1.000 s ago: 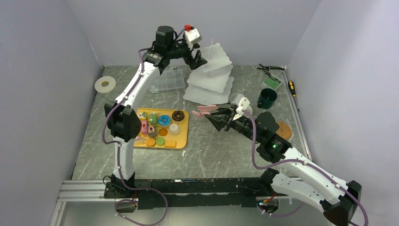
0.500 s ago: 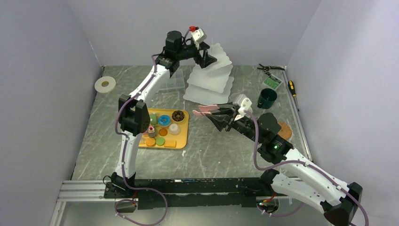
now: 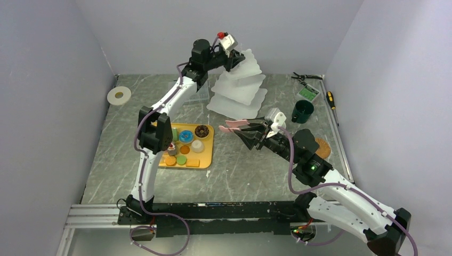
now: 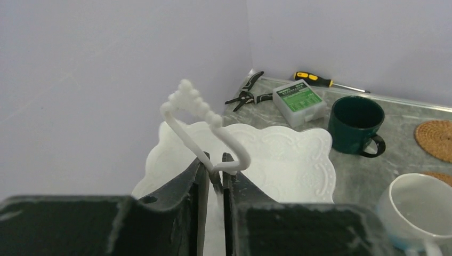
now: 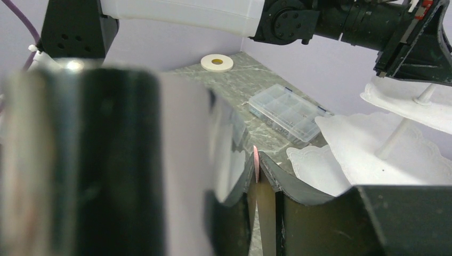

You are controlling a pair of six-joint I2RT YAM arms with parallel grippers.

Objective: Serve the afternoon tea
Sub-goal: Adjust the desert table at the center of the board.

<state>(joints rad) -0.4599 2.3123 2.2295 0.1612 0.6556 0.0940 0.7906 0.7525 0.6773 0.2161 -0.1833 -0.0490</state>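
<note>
Stand handle first: the left gripper (image 4: pixel 215 166) is pinched on the looped handle (image 4: pixel 193 109) atop the white three-tier stand (image 3: pixel 237 92). That stand sits at the far middle of the worktop (image 3: pixel 240 176) and seems to lean, though the top view is unclear. The right gripper (image 3: pixel 255 130) clamps the pink tongs (image 3: pixel 233 125). Such a thin, high hold could let the stand swing or tip toward the dark-green mug (image 4: pixel 354 120).

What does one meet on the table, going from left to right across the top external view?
White tape roll → yellow tray → white three-tier stand → dark-green mug → screwdriver.
</note>
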